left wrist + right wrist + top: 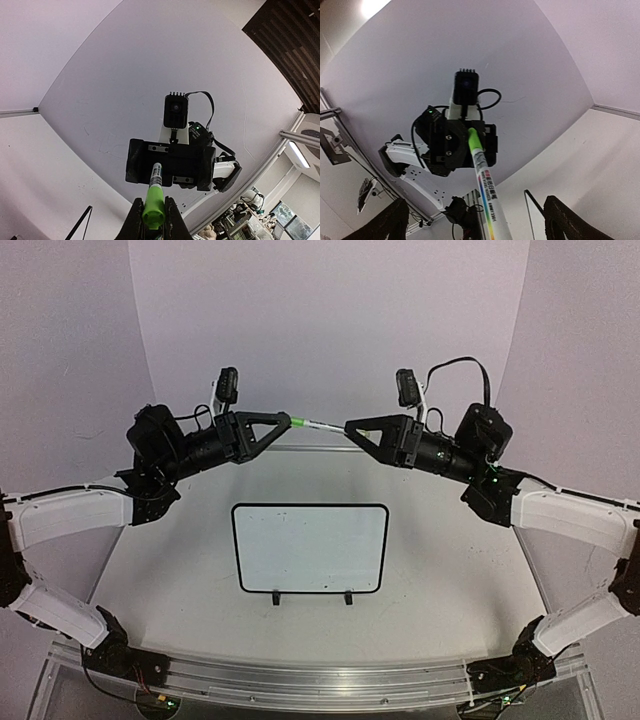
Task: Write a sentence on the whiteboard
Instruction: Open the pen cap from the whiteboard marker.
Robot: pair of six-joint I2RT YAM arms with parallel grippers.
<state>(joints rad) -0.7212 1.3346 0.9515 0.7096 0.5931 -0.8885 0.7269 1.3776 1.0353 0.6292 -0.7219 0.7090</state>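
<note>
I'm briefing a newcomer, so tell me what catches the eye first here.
A green-capped marker is held level over the table's far edge: the left end effector pinches its cap, the right end effector stands open around its barrel. Nearer, the whiteboard lies blank.

There is one pale grey worktop (450, 570) and one small white rectangular whiteboard (310, 548) with a thin black rounded-corner border. The board has two small black feet clips: a left clip (276, 597) and a right clip (348, 597). There is one marker pen (318, 424), white-barrelled with a bright green cap. Two white-and-black robot arms show, the left arm (70, 515) and the right arm (565, 515). Each has one pair of black fingers, making four: the left fingers (134, 222) and the right fingers (385, 222). Two small black wrist cameras are counted, the left camera (227, 385) and the right camera (406, 386).
</note>
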